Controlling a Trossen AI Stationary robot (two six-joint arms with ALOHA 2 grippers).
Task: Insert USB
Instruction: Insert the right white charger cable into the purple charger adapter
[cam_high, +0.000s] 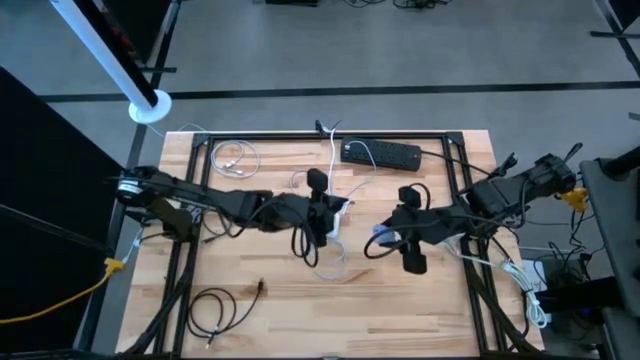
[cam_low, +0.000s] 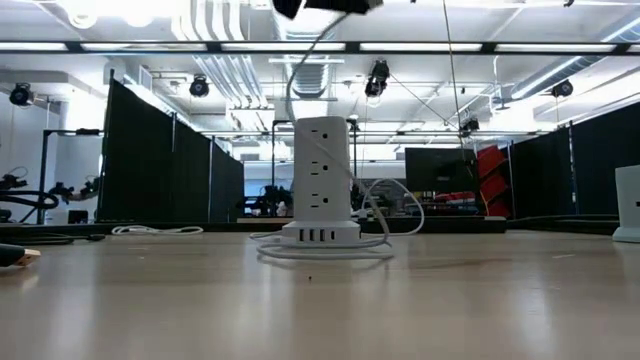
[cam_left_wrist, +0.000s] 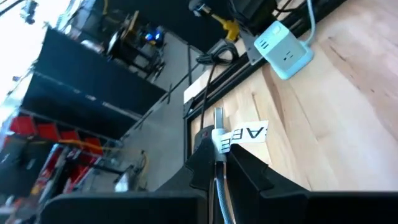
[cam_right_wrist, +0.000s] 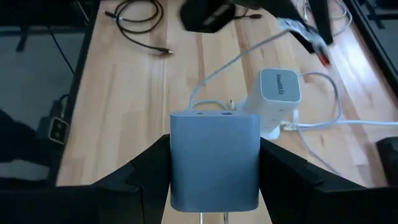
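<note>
1. Right gripper (cam_right_wrist: 214, 163) clamps a grey-blue charger (cam_right_wrist: 214, 158), port face pointing at the white tower (cam_right_wrist: 278, 99) mid-table.
2. Left gripper (cam_left_wrist: 219, 163) is closed on a USB plug (cam_left_wrist: 219, 118); its metal tip points away from the wrist, above the tower.
3. White tag (cam_left_wrist: 244, 135) on the cable: lettering partly readable.
4. Wooden table (cam_high: 400, 310); black partitions behind.

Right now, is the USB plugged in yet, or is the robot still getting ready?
Done: the left tool grips a silver USB plug with a white label, and the right tool holds a grey-blue cube charger. In hand: both are held apart. Left: pushing the plug into a port on the charger.
</note>
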